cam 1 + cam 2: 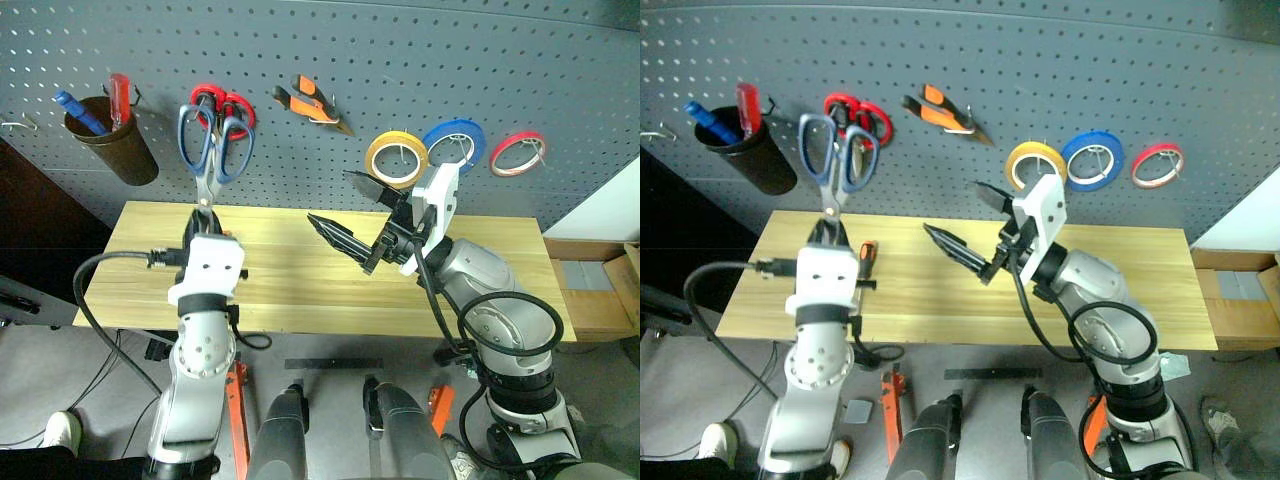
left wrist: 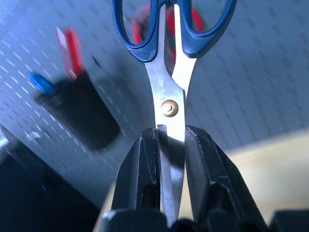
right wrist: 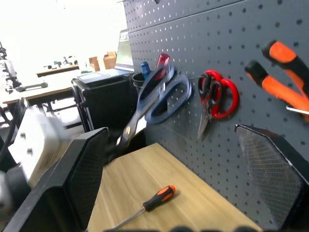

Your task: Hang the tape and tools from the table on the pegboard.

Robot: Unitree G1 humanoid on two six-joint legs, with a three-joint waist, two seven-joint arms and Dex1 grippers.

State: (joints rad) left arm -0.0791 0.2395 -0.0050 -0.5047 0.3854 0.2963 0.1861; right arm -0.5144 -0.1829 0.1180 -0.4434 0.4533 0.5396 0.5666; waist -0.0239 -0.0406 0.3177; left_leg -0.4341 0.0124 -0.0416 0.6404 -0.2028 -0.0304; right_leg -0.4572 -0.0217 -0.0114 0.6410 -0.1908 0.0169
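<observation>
My left gripper (image 1: 203,214) is shut on the blades of the blue-handled scissors (image 1: 213,146) and holds them upright, handles up, close in front of the pegboard (image 1: 400,60). The wrist view shows both fingers (image 2: 145,164) clamping the blades below the pivot. Just behind the blue handles hang red-handled scissors (image 1: 226,107). Orange-and-black pliers (image 1: 312,103) hang on a hook to their right. The yellow tape (image 1: 396,158) also hangs on the board. My right gripper (image 1: 330,197) stands open and empty above the middle of the table (image 1: 290,275).
A dark cup (image 1: 115,142) holding a red and a blue handle hangs at the board's left. A blue ring (image 1: 455,143) and a red ring (image 1: 518,153) hang right of the yellow tape. An orange-and-black screwdriver (image 1: 868,258) lies on the table beside my left arm.
</observation>
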